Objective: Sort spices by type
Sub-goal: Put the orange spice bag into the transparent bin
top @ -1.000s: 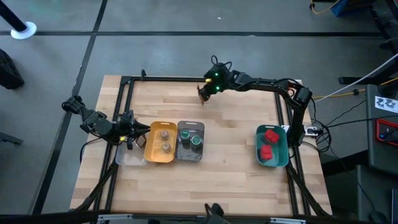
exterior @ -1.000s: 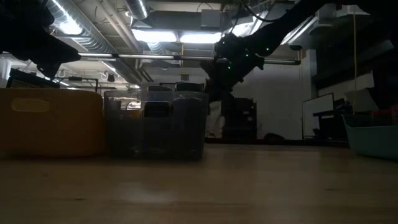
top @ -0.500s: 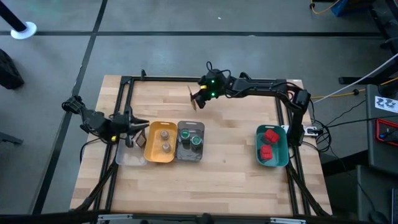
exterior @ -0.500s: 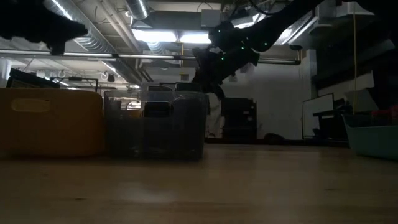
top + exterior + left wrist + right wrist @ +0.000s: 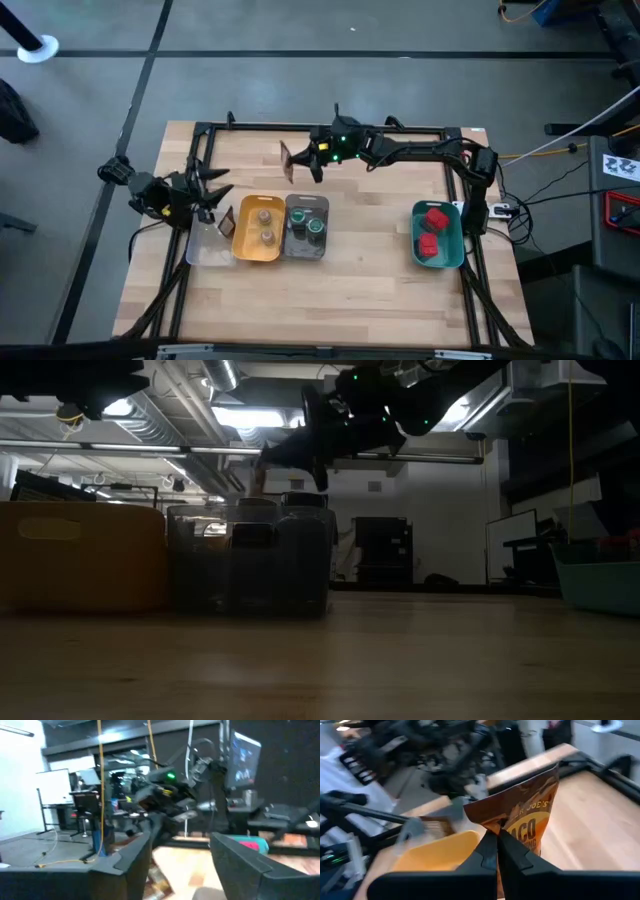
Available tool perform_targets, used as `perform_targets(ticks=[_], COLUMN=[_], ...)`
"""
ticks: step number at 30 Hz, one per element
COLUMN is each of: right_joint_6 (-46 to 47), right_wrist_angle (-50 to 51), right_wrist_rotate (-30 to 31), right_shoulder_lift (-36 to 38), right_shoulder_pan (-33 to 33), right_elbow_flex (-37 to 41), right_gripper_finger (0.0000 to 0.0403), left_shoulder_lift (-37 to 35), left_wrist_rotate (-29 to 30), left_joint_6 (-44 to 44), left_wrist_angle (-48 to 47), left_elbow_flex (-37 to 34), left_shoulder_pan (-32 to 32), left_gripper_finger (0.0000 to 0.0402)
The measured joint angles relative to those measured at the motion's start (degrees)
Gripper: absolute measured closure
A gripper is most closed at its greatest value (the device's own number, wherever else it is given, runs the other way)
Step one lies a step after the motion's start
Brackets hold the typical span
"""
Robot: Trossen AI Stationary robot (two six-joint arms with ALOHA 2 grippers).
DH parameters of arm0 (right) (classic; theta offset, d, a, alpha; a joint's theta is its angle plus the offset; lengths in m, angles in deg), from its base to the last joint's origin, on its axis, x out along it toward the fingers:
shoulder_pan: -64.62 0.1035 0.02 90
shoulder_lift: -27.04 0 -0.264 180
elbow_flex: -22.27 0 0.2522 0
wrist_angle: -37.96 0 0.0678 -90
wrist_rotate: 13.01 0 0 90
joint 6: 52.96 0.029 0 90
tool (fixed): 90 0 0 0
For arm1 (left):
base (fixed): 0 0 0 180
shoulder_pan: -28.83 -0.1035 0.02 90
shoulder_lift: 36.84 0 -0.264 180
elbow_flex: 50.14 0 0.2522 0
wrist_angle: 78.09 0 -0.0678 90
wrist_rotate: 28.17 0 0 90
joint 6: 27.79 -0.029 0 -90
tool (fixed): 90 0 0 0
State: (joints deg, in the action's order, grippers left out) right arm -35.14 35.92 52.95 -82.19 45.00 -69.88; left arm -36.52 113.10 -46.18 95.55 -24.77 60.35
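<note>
Your worktop (image 5: 370, 290) lies bare across its near half and between the grey tray (image 5: 306, 227) and the teal tray (image 5: 437, 235) at the right edge. Your right gripper (image 5: 297, 160) pinches a brown-orange packet (image 5: 522, 820) above the far edge. Your left gripper (image 5: 213, 185) stands spread, holding nothing, at the left edge over the other packet (image 5: 225, 222).

I see my table (image 5: 330, 280) from straight overhead. A second camera sits at tabletop level, looking across toward twelve o'clock, close to the yellow tray (image 5: 80, 555), which the overhead view (image 5: 258, 228) shares. My wrist cameras look forward past my own fingers.
</note>
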Motion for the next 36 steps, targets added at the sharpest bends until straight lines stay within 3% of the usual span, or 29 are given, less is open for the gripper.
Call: perform_targets(ticks=[4,11,20,25,32,36], right_joint_6=[-0.5,-3.6,-7.5,-8.9,-10.8,-11.2], right_wrist_angle=[-2.3,-5.2,-6.9,-6.8,-6.8,-6.8], right_wrist_rotate=[-1.0,-3.5,-7.1,-7.1,-7.1,-6.8], right_shoulder_lift=[0.0,0.1,0.1,0.1,0.1,0.1], right_shoulder_pan=[2.1,5.6,11.1,13.9,16.9,17.9], right_elbow_flex=[0.0,0.0,0.0,0.0,0.0,0.0], right_gripper_finger=[0.0400,0.0400,0.0400,0.0400,0.0400,0.0400], left_shoulder_lift=[0.0,2.6,13.5,19.8,25.6,27.6], left_wrist_rotate=[-0.6,-5.1,-10.0,-17.3,-19.0,-25.8], left_joint_6=[1.6,9.7,16.3,19.5,22.2,22.2], left_wrist_angle=[3.3,5.2,5.3,5.4,8.9,11.2], left_elbow_flex=[0.0,0.0,0.0,0.0,0.0,0.0], left_shoulder_pan=[-2.4,-6.5,-9.9,-10.8,-11.2,-11.2], left_gripper_finger=[0.0187,0.0188,0.0189,0.0189,0.0189,0.0190])
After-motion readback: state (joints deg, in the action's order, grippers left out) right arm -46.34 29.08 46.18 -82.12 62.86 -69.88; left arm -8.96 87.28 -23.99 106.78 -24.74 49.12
